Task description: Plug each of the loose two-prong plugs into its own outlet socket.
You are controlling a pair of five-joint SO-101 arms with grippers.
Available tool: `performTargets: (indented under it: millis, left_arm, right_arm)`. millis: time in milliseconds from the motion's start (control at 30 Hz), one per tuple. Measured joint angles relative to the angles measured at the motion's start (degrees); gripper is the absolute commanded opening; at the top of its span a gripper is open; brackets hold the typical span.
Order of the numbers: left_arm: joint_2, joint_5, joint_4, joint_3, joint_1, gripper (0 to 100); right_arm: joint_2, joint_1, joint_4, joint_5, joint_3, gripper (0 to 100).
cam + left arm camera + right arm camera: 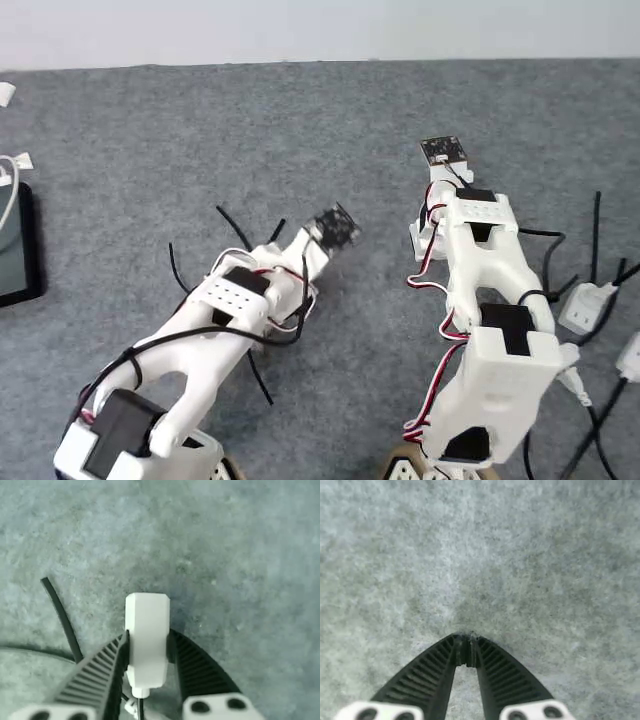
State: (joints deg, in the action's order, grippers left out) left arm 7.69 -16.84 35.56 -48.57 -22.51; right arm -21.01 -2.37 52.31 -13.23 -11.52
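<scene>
Snugly, the plug [147, 630] sits inside the left hand [148, 636] (cord [62, 617] beside).

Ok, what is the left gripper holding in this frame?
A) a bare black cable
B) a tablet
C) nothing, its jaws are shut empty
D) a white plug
D: the left wrist view shows the left gripper shut on a white plug, pinched between its jaws.

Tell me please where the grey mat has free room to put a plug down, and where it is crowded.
Free: the wide far strip of mat beyond both arms, and the patch between the left arm and right arm. Crowded: the right edge, where white blocks and black cables lie; loose cable ends surround the left arm.
</scene>
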Motion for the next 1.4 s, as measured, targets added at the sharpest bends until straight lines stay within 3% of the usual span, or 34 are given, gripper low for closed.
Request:
performTargets:
  millis: [167,300,500,567,733,833,1067,1267,1400]
  left_arm:
    - [0.0,22.59,1.05,2.2,-1.85,1]
    - [0.0,40.7,8.62,7.3,-2.55,1]
    - [-0.79,60.22,14.95,11.87,-3.34,2]
    - [-1.32,61.71,14.86,11.96,-3.78,4]
    - [-5.71,61.89,11.69,11.78,-6.07,25]
    - [-9.32,61.89,11.16,11.34,-8.79,31]
    - [-8.79,64.18,11.96,11.34,-10.02,31]
    - [4.66,59.96,17.58,11.34,-10.11,31]
    - [11.69,52.75,18.46,9.67,-12.48,16]
  right_arm:
    - [0.0,0.0,0.0,0.0,0.0,0.9]
    - [0.0,0.0,0.0,0.0,0.0,0.9]
    - [0.0,0.0,0.0,0.0,0.0,0.9]
    - [0.0,0.0,0.0,0.0,0.0,0.9]
    - [0.0,0.0,0.0,0.0,0.0,0.9]
    - [0.0,0.0,0.0,0.0,0.0,0.9]
    - [0.0,0.0,0.0,0.0,0.0,0.9]
    - [0.0,0.0,0.0,0.0,0.0,0.9]
    - [0.0,0.0,0.0,0.0,0.0,0.9]
